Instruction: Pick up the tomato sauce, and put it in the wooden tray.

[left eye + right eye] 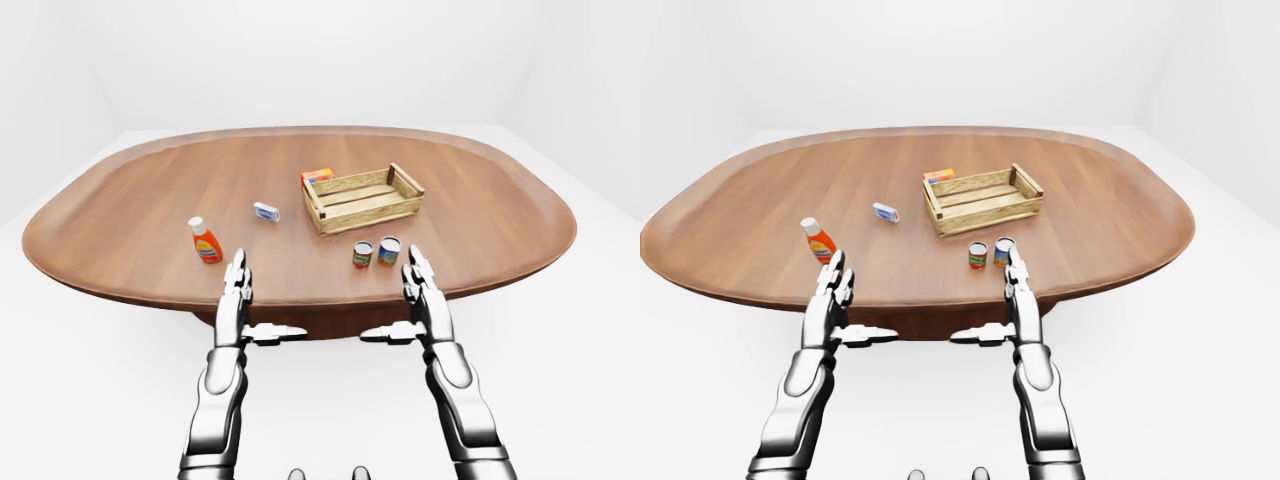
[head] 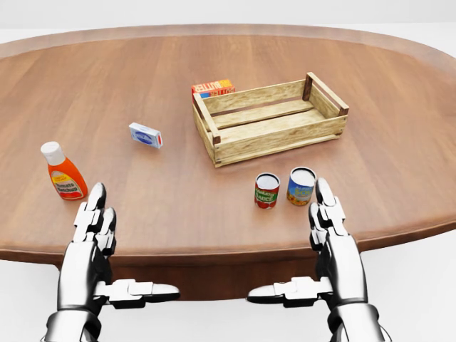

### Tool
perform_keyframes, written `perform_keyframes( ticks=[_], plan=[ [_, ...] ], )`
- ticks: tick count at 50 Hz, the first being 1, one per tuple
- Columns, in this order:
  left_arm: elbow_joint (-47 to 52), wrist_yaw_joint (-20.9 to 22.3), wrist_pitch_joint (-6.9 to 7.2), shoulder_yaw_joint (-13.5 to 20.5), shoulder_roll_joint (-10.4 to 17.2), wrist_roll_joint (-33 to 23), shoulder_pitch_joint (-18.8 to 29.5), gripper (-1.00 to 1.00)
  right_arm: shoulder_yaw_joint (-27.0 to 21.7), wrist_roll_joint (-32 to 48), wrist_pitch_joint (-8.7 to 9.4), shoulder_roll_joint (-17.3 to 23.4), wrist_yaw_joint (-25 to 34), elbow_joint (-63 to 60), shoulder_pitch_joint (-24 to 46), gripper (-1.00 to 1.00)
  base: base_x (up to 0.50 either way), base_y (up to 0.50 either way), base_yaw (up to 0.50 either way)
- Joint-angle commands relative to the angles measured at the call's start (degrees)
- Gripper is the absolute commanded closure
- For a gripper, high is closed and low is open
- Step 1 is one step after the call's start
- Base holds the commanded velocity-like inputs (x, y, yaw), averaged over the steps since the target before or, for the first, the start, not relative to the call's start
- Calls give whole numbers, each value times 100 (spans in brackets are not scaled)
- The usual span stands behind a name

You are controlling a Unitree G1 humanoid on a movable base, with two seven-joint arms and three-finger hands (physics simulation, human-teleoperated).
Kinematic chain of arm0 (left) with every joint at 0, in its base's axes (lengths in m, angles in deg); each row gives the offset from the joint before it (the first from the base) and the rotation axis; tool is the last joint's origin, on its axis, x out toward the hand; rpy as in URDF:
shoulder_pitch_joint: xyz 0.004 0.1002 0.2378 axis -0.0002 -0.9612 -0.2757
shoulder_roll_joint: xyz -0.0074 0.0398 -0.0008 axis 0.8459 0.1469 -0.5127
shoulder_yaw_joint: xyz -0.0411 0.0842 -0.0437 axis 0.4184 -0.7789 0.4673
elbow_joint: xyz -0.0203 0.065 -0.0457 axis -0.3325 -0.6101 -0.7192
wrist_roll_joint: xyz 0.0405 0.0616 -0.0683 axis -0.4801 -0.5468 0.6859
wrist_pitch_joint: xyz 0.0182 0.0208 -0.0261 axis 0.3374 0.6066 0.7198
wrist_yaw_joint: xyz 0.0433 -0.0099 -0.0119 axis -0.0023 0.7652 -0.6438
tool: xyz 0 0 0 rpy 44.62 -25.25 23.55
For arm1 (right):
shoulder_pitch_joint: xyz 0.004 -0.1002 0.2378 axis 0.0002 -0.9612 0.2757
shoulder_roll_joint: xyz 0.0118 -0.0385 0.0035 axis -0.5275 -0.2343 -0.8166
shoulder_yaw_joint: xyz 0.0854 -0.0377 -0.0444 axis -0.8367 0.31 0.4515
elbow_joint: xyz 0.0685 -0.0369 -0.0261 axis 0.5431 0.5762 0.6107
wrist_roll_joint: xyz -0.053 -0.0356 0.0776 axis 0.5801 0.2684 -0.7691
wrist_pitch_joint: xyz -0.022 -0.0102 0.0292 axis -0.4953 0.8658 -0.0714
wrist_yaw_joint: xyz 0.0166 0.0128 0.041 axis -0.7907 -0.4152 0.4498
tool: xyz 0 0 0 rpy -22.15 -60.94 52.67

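The tomato sauce can [image 2: 267,191], red-labelled with a white top, stands upright near the table's bottom edge in the head view. The wooden tray [image 2: 281,142] lies just above it, holding nothing. My right hand [image 2: 329,217] hovers open, fingers stretched flat and thumb out to the left, just right of and below the can, not touching it. My left hand [image 2: 98,219] is open the same way at the lower left, far from the can.
A blue-labelled can [image 2: 301,186] stands right beside the tomato sauce. An orange ketchup bottle [image 2: 64,173] is near my left hand. A small white-blue box [image 2: 145,135] and an orange carton [image 2: 212,87] behind the tray lie on the oval wooden table [image 2: 178,206].
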Motion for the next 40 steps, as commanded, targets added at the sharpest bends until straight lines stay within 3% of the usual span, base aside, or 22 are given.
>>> perform_keyframes(
  ticks=[1, 3, 4, 16, 21, 25, 26, 28, 31, 40],
  plan=[
    [-5, 78, -26, 203, 87, 78, -12, -100, 119, 6, 54, 10, 382, -520, -338, -100, 0, 0, 0],
    [-33, 70, -20, 182, 84, 52, 9, -100, 105, 184, 139, -16, 157, -604, -359, -100, 0, 0, 0],
    [-21, 79, -13, 172, 84, 46, 2, -100, 128, 175, 65, -7, 198, -646, -406, -100, 0, 0, 0],
    [161, 99, 7, 167, 75, 41, -112, -100, 154, 154, 55, -19, 208, -592, -403, -100, 0, 0, 0],
    [794, 108, 70, 152, 43, 4, -545, -100, 190, 182, 192, 5, 211, -1136, -737, -100, 0, 0, 0],
    [1633, 33, -80, 144, -46, -141, -1215, -100, 136, 193, 108, 52, 293, -2099, -1457, -100, 0, 0, 0],
    [1876, -11, -142, 145, -82, -190, -1439, -100, 74, 31, -63, 22, 348, -2305, -1700, -100, 0, 0, 0],
    [2293, -16, -308, 86, -136, -284, -1873, -100, -90, -167, -161, 9, 467, -2704, -2069, -100, 0, 0, 0],
    [2572, -1, -487, -43, -169, -394, -2203, -100, -335, -246, -173, -84, 475, -2820, -2159, -100, 0, 0, 0],
    [2612, -160, -487, -204, -127, -581, -2287, -100, -379, -179, -130, -187, 540, -2774, -2077, -100, 0, 0, 0]
  ],
)
